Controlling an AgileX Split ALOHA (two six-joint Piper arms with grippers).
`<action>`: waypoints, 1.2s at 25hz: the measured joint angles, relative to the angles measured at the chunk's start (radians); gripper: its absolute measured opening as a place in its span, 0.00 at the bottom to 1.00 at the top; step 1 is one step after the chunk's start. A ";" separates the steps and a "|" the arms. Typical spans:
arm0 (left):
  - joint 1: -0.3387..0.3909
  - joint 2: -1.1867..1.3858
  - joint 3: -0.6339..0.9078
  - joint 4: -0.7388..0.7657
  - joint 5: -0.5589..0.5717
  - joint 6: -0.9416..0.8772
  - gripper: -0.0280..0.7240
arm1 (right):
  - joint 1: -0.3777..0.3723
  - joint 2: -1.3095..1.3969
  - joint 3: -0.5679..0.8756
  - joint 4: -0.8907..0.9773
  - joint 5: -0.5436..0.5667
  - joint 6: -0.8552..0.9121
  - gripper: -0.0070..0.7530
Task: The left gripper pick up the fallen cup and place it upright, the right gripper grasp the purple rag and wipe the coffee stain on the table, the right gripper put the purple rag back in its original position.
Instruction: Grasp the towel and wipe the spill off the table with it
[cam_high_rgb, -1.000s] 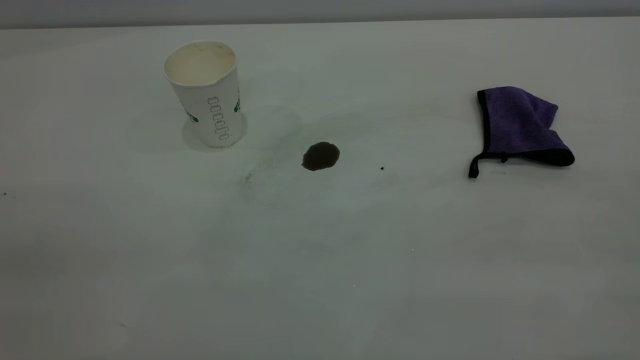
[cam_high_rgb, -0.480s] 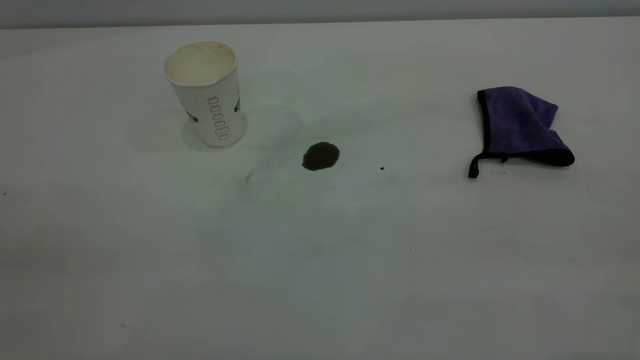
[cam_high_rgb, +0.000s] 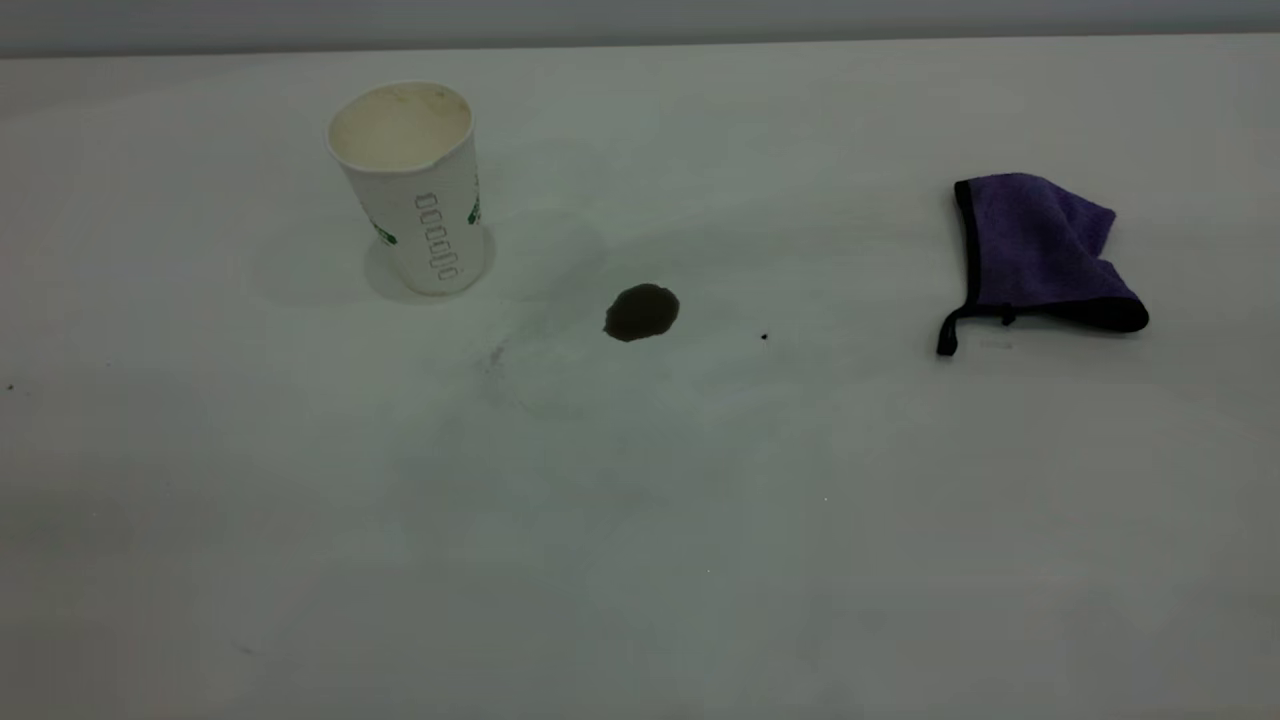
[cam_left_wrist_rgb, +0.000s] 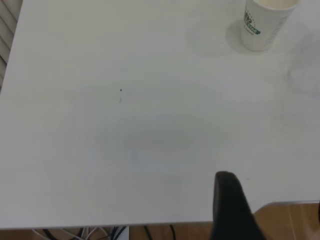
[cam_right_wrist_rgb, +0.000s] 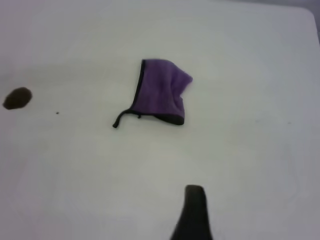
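The white paper cup (cam_high_rgb: 410, 190) stands upright at the far left of the table (cam_high_rgb: 640, 520), cream inside showing; it also shows in the left wrist view (cam_left_wrist_rgb: 262, 22). The dark brown coffee stain (cam_high_rgb: 641, 312) lies to the right of the cup and shows in the right wrist view (cam_right_wrist_rgb: 17, 98). The purple rag (cam_high_rgb: 1040, 250) lies crumpled at the far right, untouched (cam_right_wrist_rgb: 162, 92). Neither gripper shows in the exterior view. My left gripper (cam_left_wrist_rgb: 272, 207) hovers over the near table edge, far from the cup, open and empty. My right gripper (cam_right_wrist_rgb: 255, 215) hovers short of the rag, open and empty.
A tiny black speck (cam_high_rgb: 764, 337) sits between the stain and the rag. Faint smudges mark the table around the stain. The table's near edge, wood floor and cables (cam_left_wrist_rgb: 100, 232) show below the left gripper.
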 joint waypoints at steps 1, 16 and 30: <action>0.000 0.000 0.000 0.000 0.000 0.000 0.67 | 0.000 0.088 -0.023 0.000 -0.031 0.001 0.96; 0.000 0.000 0.000 0.000 0.000 0.000 0.67 | 0.028 1.238 -0.331 0.026 -0.481 -0.045 0.96; 0.000 0.000 0.000 0.000 0.000 0.000 0.67 | 0.050 1.806 -0.687 0.132 -0.516 -0.219 0.96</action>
